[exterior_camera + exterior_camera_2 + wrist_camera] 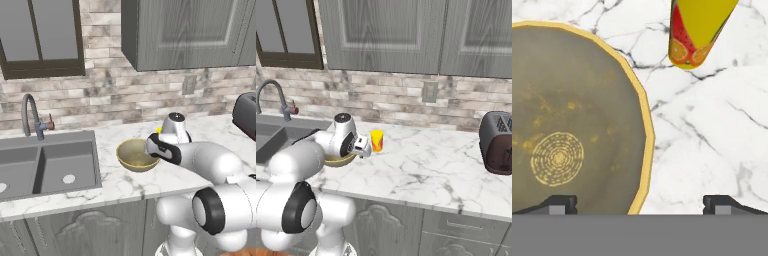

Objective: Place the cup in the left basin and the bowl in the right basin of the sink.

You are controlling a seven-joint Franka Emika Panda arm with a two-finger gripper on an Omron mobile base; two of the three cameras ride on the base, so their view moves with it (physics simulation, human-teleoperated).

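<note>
Hovering above the marble counter (421, 170), the gripper (639, 202) had its jaws spread wide, holding nothing. The bowl (572, 120) lay just below; the cup (696, 30) stood near it, upright, right of the sink (47, 165).

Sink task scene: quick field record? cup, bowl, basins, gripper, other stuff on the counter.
cup: upright on the marble counter, right of the bowl, apart from it
bowl: on the counter, right of the sink, nothing inside
left basin: holds neither item
right basin: holds neither item
gripper: open, holding nothing, above the bowl's rim on the cup side
faucet: behind the sink
toaster: far right of the counter
</note>
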